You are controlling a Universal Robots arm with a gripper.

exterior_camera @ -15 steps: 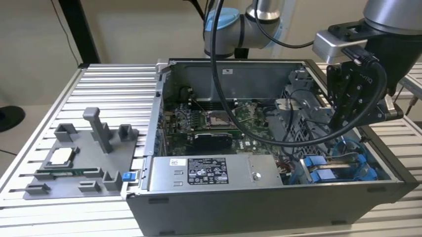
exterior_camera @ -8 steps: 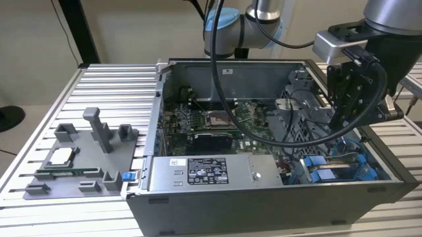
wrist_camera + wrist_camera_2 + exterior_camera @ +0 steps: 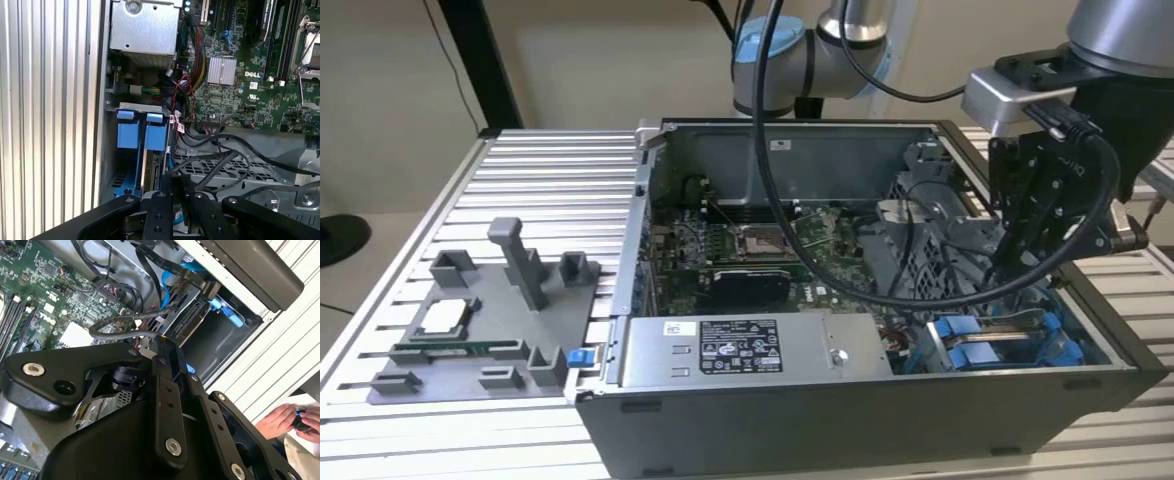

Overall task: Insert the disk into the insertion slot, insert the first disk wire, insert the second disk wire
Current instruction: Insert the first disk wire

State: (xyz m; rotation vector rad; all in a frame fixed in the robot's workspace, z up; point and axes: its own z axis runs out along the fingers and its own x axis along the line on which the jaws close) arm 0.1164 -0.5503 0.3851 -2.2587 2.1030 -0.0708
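Note:
The disk stands on edge in its blue carrier inside the insertion slot, at the open computer case's corner. In the exterior view the disk sits low at the case's right front. My gripper reaches down into the case just above that bay. Its black body hangs over the disk's inner end in the first wrist view. Loose black wires loop from the motherboard toward my gripper, and one black wire passes right by its tip.
A grey labelled power-supply box lies along the case front beside the bay. The perforated cage and motherboard crowd the gripper. A grey parts fixture sits on the slatted table at the exterior view's left. A person's hands are beyond the case.

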